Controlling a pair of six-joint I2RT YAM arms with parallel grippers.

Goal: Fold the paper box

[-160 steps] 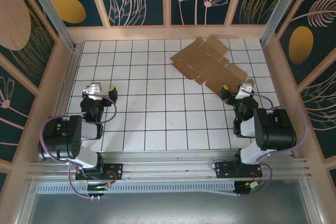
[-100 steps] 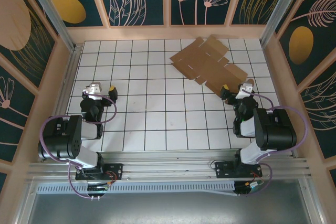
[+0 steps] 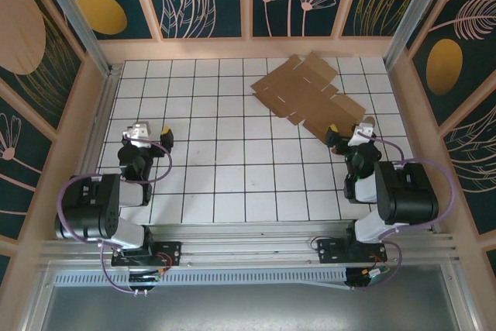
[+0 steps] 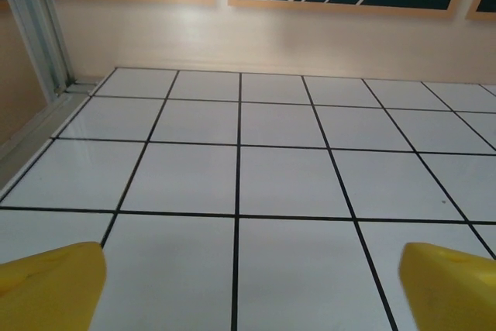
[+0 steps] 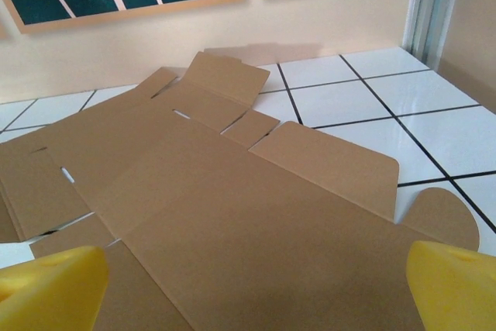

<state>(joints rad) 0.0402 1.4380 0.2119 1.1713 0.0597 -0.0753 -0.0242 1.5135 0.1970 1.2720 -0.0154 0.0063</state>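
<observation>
Little change since a moment ago: the right arm has stayed in place by the cardboard, the left arm has barely stirred, and the sheet hasn't budged. From the top camera, the paper box (image 3: 306,98) lies flat and unfolded at the far right of the tabletop (image 3: 201,184), flaps splayed. The right end effector (image 3: 346,132) sits right at its near corner, fingers apart and gripping nothing. The left end effector (image 3: 151,131) is well apart from it on the left side, fingers also spread. Over to the left wrist camera: two yellow pads (image 4: 46,288) wide at the bottom corners, bare white tiles between them. Now the right wrist camera, and here's the action: yellow fingertips (image 5: 50,284) straddle the brown sheet, creases and tabs running toward the back wall. The worry, as I judge it, is that the sheet lies flush on glossy tile, so a low approach could simply shove it toward the wall instead of getting under an edge. With the left arm so far off, nothing braces it, and a grab on a loose tab might crumple it.
</observation>
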